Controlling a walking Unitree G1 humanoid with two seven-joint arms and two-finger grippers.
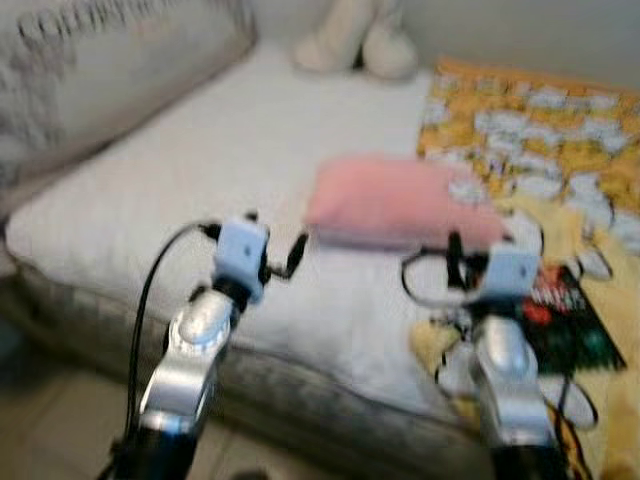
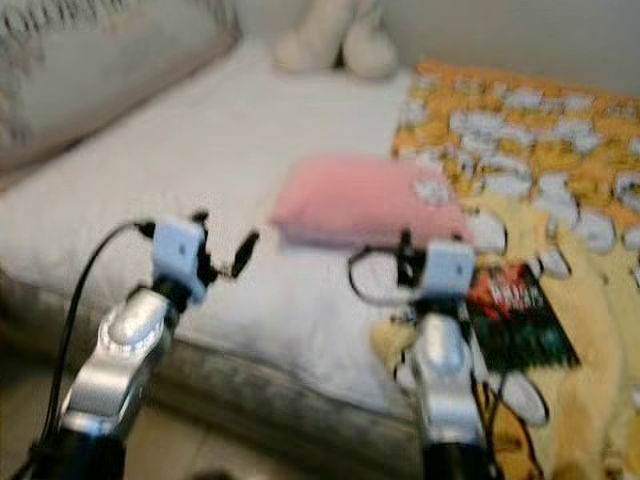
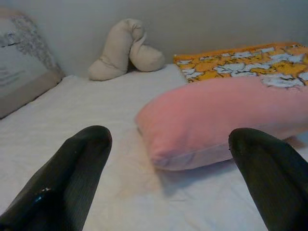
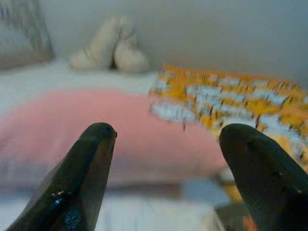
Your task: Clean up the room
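Observation:
A pink pillow (image 1: pixel 395 203) lies flat on the white mattress (image 1: pixel 200 190), its right end resting on an orange and yellow patterned blanket (image 1: pixel 540 120). Both silver arms reach forward over the mattress's front edge. My left gripper (image 3: pixel 168 178) is open, its black fingers (image 3: pixel 72 173) well above the sheet, just short of the pillow's (image 3: pixel 216 120) left end. My right gripper (image 4: pixel 168 173) is open too, facing the pillow's (image 4: pixel 96 130) long side where it overlaps the blanket (image 4: pixel 231 101). Neither holds anything.
A beige plush toy (image 1: pixel 355 40) sits at the back against the wall. A large grey printed cushion (image 1: pixel 90 70) leans at the left. A dark book with a red cover picture (image 1: pixel 560 320) lies on the blanket at the right. Floor shows below the mattress edge.

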